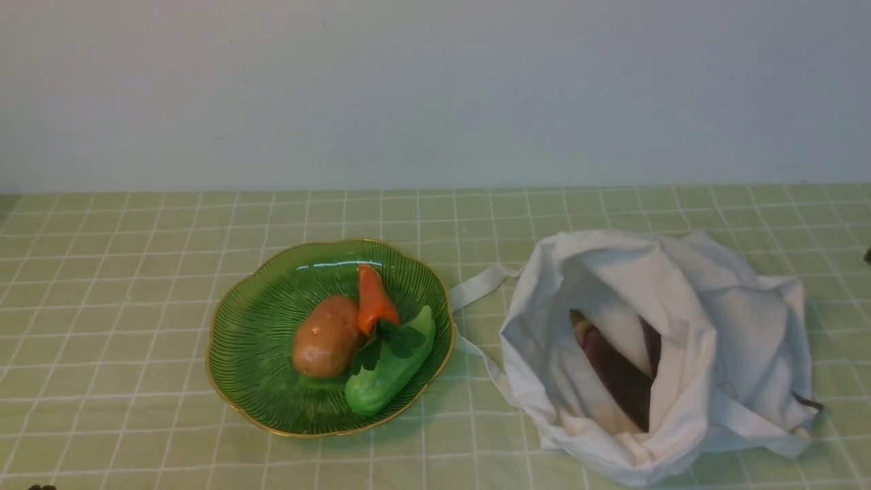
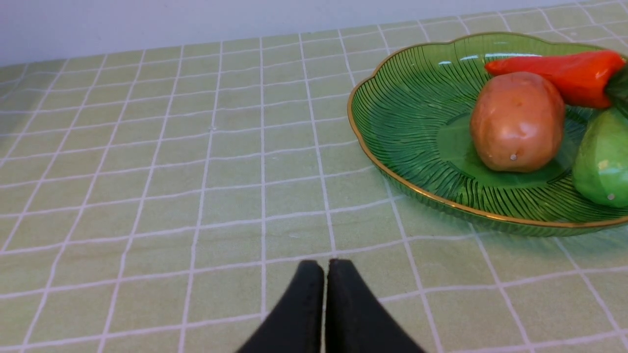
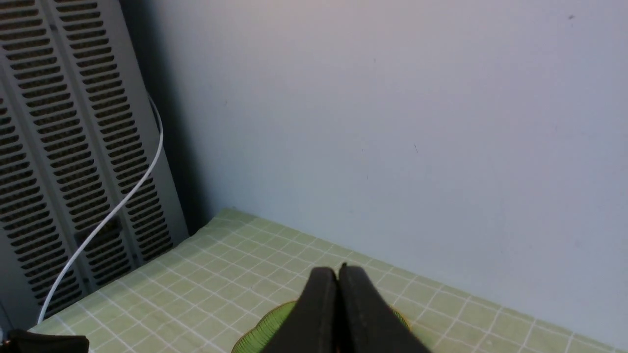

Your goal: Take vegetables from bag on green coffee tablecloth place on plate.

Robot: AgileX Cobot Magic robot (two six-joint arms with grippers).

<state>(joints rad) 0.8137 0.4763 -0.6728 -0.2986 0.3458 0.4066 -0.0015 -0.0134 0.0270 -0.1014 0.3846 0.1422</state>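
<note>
Pale green tablecloth (image 1: 102,272) on bench, plain wall behind. Aubergine (image 1: 616,374) is seen inside bag (image 1: 735,327), half hidden by folds; cloth could be pinched with it and the bag dragged. Plate (image 1: 252,340) holds potato (image 1: 326,337), carrot (image 1: 374,299) and cucumber (image 1: 388,374), with free space at the left. Left hand (image 2: 325,267) and right hand (image 3: 337,274) are fully closed, nothing held.

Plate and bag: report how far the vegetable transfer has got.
Done: the potato, carrot and cucumber lie in the green plate.
In hand: nothing. The left end effector and right end effector are both shut and empty, and neither appears near the bag in the front view.
Left: the dark purple aubergine sits inside the open bag and has yet to go to the plate.
</note>
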